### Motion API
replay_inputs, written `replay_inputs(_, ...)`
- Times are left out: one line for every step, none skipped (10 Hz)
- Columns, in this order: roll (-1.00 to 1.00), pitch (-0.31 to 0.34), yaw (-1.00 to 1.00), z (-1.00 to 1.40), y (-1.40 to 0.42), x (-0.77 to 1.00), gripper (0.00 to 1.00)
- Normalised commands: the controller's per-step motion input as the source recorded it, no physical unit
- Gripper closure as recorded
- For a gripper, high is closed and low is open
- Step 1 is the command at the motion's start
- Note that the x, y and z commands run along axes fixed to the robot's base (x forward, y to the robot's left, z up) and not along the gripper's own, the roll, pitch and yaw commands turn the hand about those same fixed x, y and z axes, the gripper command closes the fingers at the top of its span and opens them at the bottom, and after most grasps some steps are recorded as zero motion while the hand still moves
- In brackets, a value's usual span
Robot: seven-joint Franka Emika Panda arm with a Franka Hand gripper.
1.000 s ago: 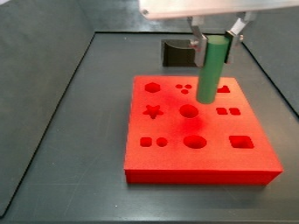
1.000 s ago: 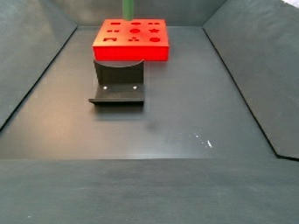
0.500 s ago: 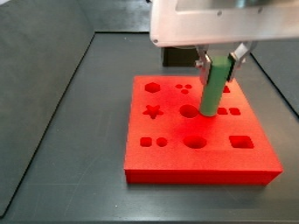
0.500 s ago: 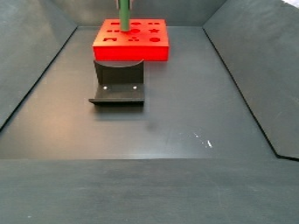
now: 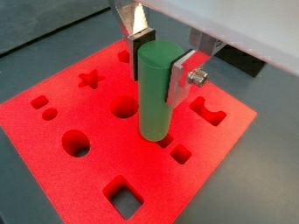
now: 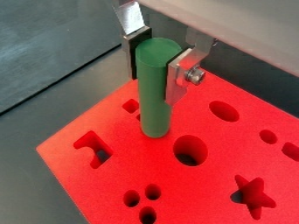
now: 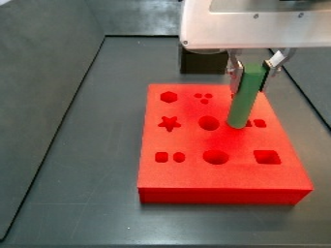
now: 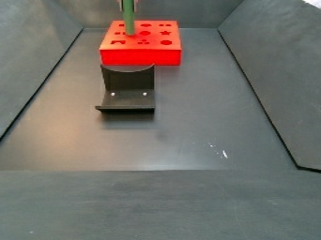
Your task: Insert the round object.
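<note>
While no brand, label or writing can be read anywhere, we see the dark table floor [image 8: 163, 169] as the largest thing, with raised dark walls along its edges. On it rests the red block [image 7: 220, 184], a flat slab cut with shaped pockets: a star [image 7: 167, 123], round holes [image 7: 211, 123], square and rectangular openings, a hexagon and small dots. Every pocket we can see holds nothing; in both wrist views the large round holes [image 5: 125, 108] [image 6: 190, 150] lie open and bare. Near the block's edge in a side view stands the fixture [image 8: 127, 91], a dark bracket on a base plate.

Above the block we find the gripper [image 7: 253, 70], under its white housing. Its silver fingers [image 5: 184, 77] are clamped on the upper part of the round object [image 5: 156, 92], a plain green peg held upright. In both wrist views the peg's lower end [image 6: 153, 96] is down at the red surface, between the shaped pockets and just beside a round hole; we cannot tell whether it touches the block. In a side view most of the peg [image 8: 127, 16] shows, its lower end over the block's middle.
</note>
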Motion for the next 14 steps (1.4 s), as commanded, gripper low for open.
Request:
replay_inputs(0.00, 0.004, 0.00, -0.01, 0.05, 0.00, 1.00)
replay_inputs(0.04, 0.000, -0.04, -0.03, 0.19, -0.27, 1.00)
replay_inputs(0.15, 0.000, -0.21, 0.00, 0.17, -0.54, 1.00)
replay_inputs(0.09, 0.000, -0.28, 0.13, 0.05, -0.61, 1.00)
replay_inputs(0.06, -0.043, -0.27, 0.25, 0.00, -0.57, 1.00)
replay_inputs(0.00, -0.053, -0.03, 0.26, -0.18, -0.19, 1.00)
replay_inputs(0.00, 0.000, 0.00, 0.00, -0.02, 0.00, 1.00)
replay_inputs(-0.01, -0.044, 0.00, -0.13, 0.00, 0.00, 1.00)
replay_inputs(0.00, -0.026, -0.04, -0.20, 0.00, 0.00, 1.00)
replay_inputs(0.00, -0.066, -0.03, -0.19, -0.01, -0.11, 1.00)
replay_inputs(-0.02, -0.039, 0.00, -0.03, -0.12, -0.01, 1.00)
replay_inputs(-0.01, -0.029, 0.00, -0.06, -0.07, 0.00, 1.00)
replay_inputs(0.00, -0.010, 0.00, -0.04, -0.11, 0.02, 1.00)
replay_inputs(0.00, 0.000, 0.00, -0.16, 0.00, 0.10, 1.00)
